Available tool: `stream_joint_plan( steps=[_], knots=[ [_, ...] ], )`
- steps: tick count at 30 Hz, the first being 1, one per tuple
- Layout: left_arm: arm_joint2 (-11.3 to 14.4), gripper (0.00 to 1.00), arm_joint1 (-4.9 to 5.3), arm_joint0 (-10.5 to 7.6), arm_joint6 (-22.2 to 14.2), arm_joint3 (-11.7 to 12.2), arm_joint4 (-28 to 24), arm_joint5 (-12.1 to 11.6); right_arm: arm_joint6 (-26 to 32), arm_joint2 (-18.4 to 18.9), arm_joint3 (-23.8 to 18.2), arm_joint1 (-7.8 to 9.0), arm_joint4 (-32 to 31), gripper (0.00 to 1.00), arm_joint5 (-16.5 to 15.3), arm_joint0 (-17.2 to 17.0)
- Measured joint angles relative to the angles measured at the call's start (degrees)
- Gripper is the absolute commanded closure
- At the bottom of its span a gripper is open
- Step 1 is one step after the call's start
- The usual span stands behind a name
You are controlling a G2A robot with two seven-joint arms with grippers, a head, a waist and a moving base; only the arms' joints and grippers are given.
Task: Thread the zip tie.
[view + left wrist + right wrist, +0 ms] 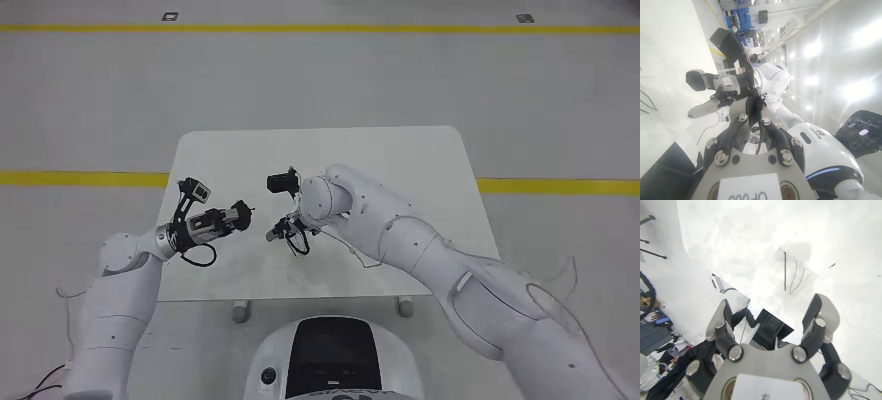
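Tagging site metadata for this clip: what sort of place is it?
Likely a large industrial hall or robotics test floor: pale open floor with yellow lines, one white table standing alone on it, and blue storage racks beneath rows of bright ceiling lights in the left wrist view.

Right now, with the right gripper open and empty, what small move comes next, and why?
Probably lower the right gripper toward the clear tray. Its jaws stand open with nothing between them, and the black zip ties lie loose in that tray on the table ahead of it.
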Motion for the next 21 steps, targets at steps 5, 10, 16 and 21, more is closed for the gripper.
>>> stream_joint_plan(
  steps=[5, 10, 16, 21],
  knots=[
    [0.0, 1.0, 0.0, 0.0, 0.0, 0.0, 0.0, 0.0, 0.8, -2.3, 2.1, -1.74, -3.0, 0.0, -1.2, 0.7],
    [0.0, 1.0, 0.0, 0.0, 0.0, 0.0, 0.0, 0.0, 0.7, -2.4, 2.3, -1.93, -3.0, 0.0, -1.3, 0.7],
    [0.0, 1.0, 0.0, 0.0, 0.0, 0.0, 0.0, 0.0, -1.9, -2.0, 2.4, -1.77, -3.9, 0.0, -1.6, -0.4],
    [0.0, 1.0, 0.0, 0.0, 0.0, 0.0, 0.0, 0.0, -7.8, -0.9, 2.2, -1.56, -6.3, 0.0, -1.8, -2.1]
  ],
)
